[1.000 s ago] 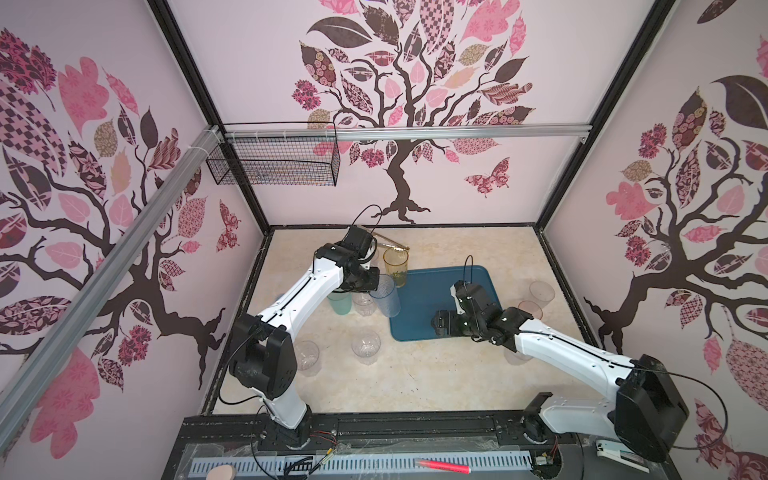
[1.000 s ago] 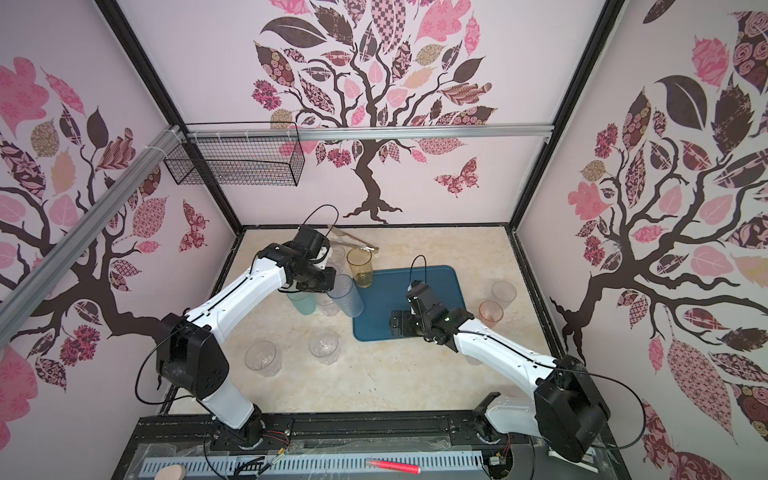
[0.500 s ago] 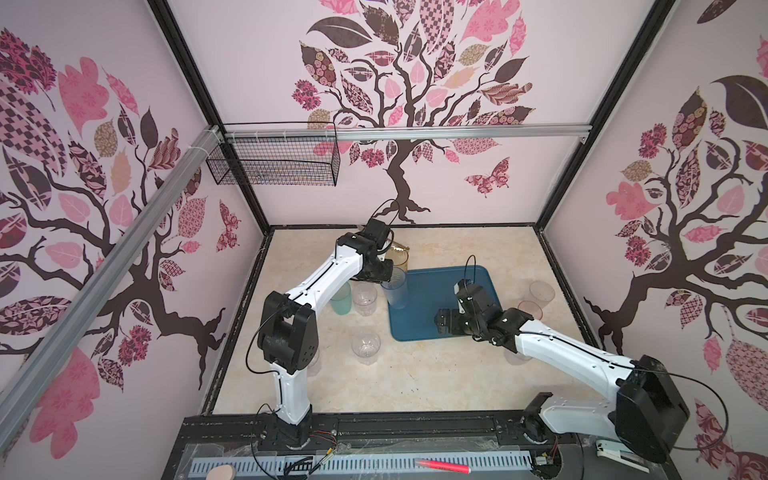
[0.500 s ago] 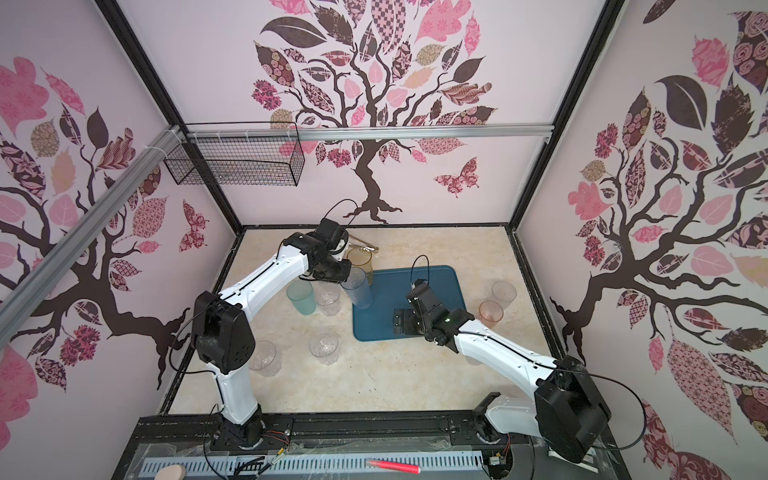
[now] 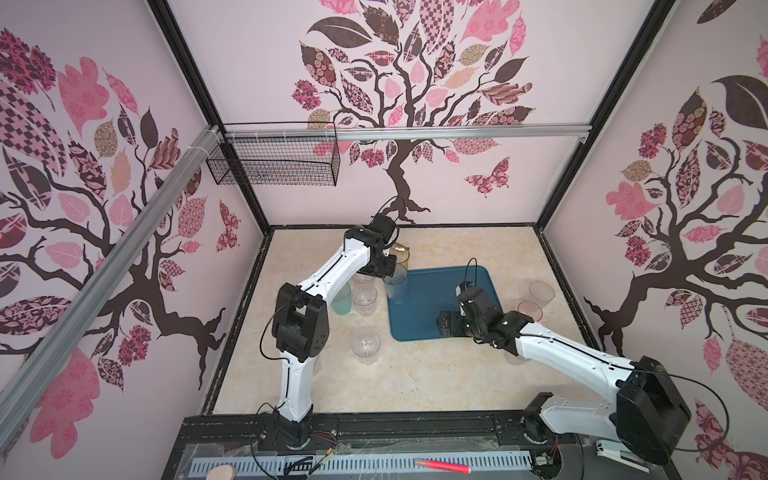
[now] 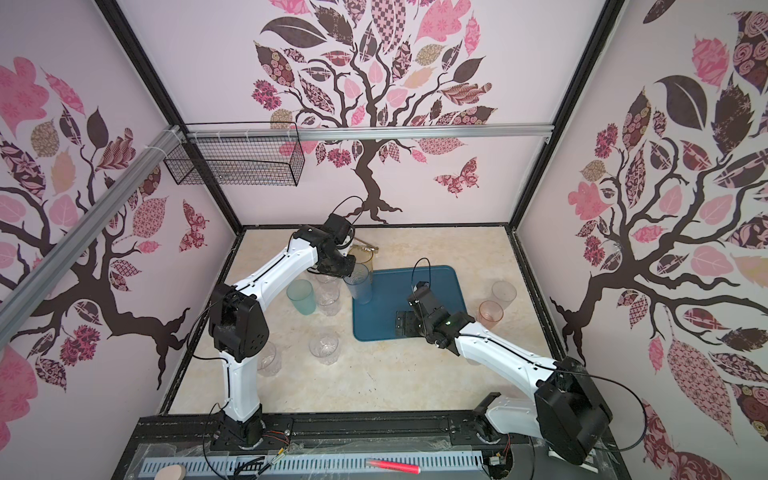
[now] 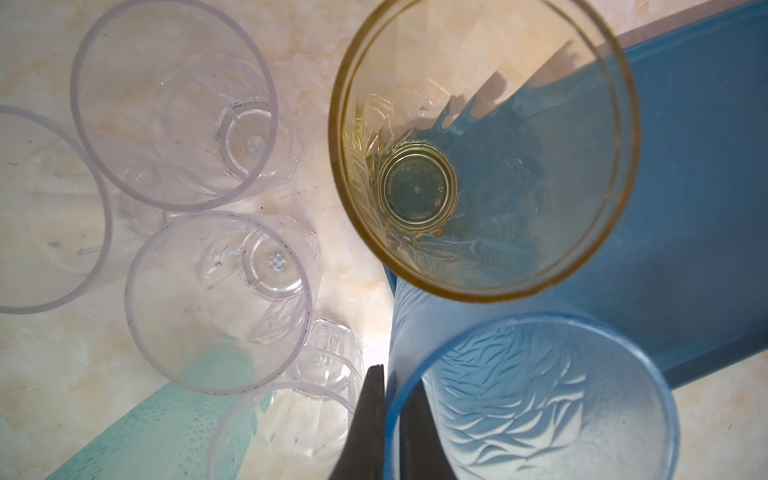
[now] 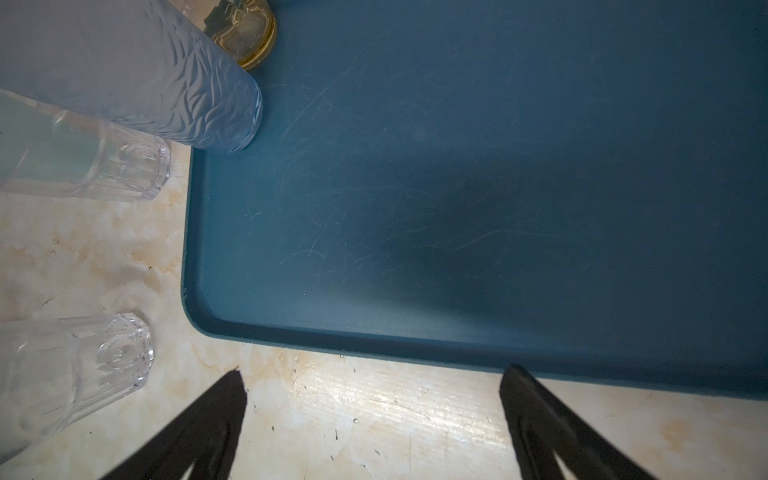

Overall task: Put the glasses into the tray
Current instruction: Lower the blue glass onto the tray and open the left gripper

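R gripper (image 8: pixel 375 370) spread wide, empty, at tray (image 5: pixel 436 299) 6 o'clock rim. L gripper (image 7: pixel 392 419) clenched on blue glass (image 5: pixel 396 286) rim; base just inside tray's 9 o'clock edge. Step prob. set-down; next: release, lift straight. Amber glass (image 5: pixel 401 255) crowds 11 o'clock; tray centre to 3 o'clock free.

Only marking I can find is moulded lettering on the base of the amber glass (image 7: pixel 417 193) in the left wrist view. It's seen from inside, so it's mirrored, and it's too small for me to read. Small triangle mark beside it. Nothing else legible in any view.
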Robot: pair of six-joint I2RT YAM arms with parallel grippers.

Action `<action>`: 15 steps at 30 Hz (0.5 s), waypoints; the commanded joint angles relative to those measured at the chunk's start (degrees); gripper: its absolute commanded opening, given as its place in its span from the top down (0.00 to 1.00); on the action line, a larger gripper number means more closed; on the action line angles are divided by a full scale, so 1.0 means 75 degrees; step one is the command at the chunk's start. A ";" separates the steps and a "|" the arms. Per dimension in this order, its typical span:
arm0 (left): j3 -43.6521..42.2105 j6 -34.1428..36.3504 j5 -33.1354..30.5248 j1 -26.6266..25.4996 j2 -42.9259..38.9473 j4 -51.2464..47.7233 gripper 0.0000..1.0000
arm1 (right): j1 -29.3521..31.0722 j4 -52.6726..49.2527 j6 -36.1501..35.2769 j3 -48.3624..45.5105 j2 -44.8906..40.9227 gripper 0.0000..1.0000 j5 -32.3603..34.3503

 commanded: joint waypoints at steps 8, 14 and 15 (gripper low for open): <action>0.0289 0.0043 0.0025 -0.0036 -0.0160 -0.0080 0.85 | 0.0025 0.0049 -0.0061 0.0002 -0.0067 0.02 0.0067; 0.0362 0.0031 0.0092 -0.0038 -0.0335 -0.0080 0.84 | 0.0025 0.0098 -0.0015 -0.0004 0.0018 0.02 -0.0033; 0.0362 0.0034 0.0120 -0.0037 -0.0345 -0.0097 0.84 | 0.0020 0.0101 -0.0017 -0.0004 0.0019 0.02 -0.0039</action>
